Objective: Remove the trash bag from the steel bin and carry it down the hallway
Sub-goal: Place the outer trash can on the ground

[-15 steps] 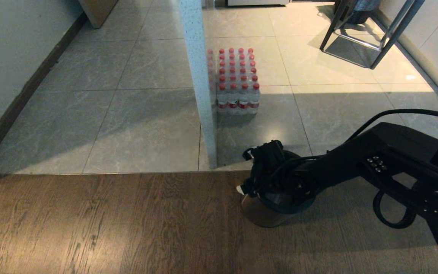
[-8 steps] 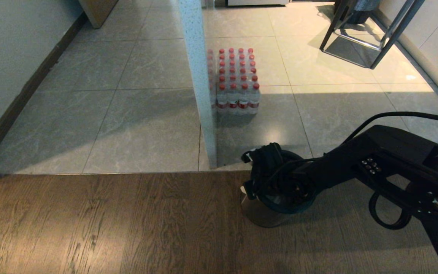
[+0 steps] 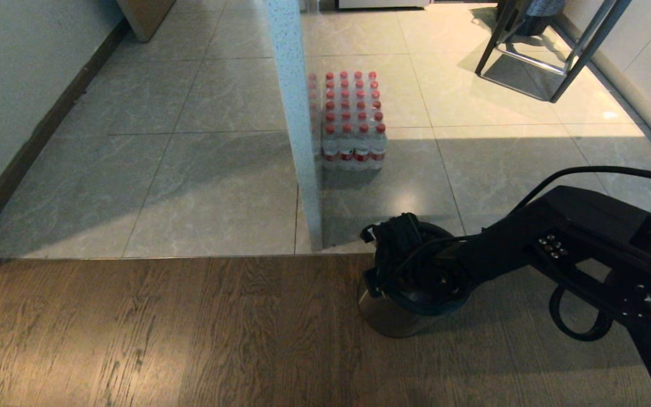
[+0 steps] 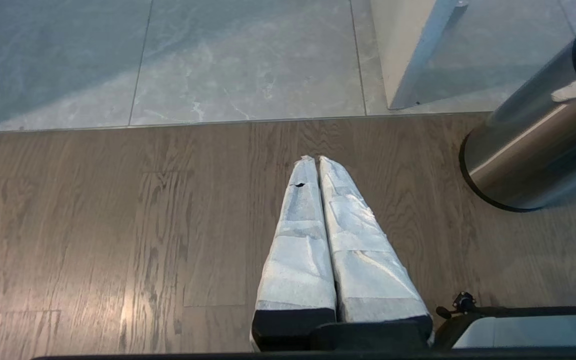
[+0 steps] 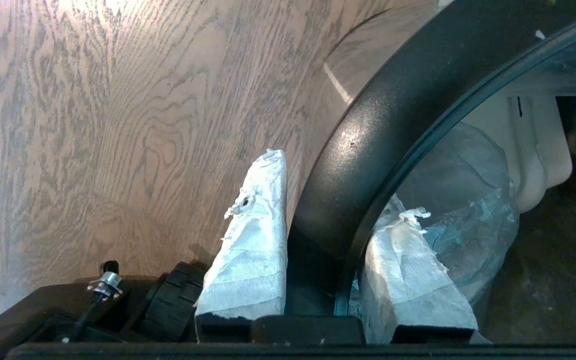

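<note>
On R wrist view, right gripper (image 5: 335, 200) straddles steel bin (image 5: 393, 125) rim

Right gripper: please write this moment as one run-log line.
right gripper: straddling steel bin rim, one finger on trash bag | left gripper: shut, parked

My right gripper (image 5: 328, 220) straddles the steel bin (image 3: 385, 316) at its black rim (image 5: 368, 150), one finger outside, one inside against the trash bag (image 5: 463, 220). Wood floor (image 3: 161, 333) to the bin's left lies free. Beyond it, the white pillar (image 3: 297, 124) and the bottle pack (image 3: 351, 121) stand on the tiled floor (image 3: 212, 186).
</note>
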Robot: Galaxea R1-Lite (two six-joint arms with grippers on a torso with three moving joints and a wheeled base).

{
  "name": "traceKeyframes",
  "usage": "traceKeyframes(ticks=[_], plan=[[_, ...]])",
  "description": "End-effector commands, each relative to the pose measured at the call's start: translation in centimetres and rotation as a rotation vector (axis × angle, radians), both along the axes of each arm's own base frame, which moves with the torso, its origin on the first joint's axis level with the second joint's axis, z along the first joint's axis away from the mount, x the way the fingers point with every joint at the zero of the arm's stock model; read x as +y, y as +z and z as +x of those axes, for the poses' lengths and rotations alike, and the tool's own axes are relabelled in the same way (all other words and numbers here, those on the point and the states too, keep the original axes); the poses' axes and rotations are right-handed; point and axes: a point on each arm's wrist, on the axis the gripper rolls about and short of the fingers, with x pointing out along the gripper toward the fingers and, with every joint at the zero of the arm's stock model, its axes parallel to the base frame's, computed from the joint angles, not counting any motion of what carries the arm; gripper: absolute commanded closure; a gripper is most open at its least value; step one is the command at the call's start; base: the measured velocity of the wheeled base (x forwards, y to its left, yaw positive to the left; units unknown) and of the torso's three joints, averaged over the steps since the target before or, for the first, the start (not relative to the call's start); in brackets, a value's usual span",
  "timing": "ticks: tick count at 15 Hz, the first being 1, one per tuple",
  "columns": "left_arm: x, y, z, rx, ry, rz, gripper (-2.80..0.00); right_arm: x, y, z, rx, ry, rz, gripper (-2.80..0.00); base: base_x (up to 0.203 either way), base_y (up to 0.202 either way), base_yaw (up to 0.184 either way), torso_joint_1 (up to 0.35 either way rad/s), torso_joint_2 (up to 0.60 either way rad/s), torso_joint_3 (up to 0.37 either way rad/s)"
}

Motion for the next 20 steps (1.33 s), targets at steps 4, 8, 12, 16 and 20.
traceKeyframes(ticks=[4,8,12,16,20], plan=[[0.0,0.0,0.0,0.0,0.0,0.0,0.0,-0.3,2.1,-0.4,-0.038,0.001,0.021,0.0,0.0,0.0,0.0,0.0,0.0,0.0],[0.0,0.0,0.0,0.0,0.0,0.0,0.0,-1.2,5.5,-1.8,-0.09,0.012,0.039,0.0,0.0,0.0,0.0,0.0,0.0,0.0],[0.0,0.0,0.0,-0.001,0.0,0.0,0.0,-2.6,7.1,-3.6,-0.111,0.057,-0.025,0.0,0.0,0.0,0.0,0.0,0.0,0.0],[0.0,0.0,0.0,0.0,0.0,0.0,0.0,-3.7,8.5,-5.0,-0.127,0.065,-0.036,0.0,0.0,0.0,0.0,0.0,0.0,0.0],[0.0,0.0,0.0,0.0,0.0,0.0,0.0,-4.4,12.2,-6.9,-0.201,0.081,0.002,0.0,0.0,0.0,0.0,0.0,0.0,0.0]])
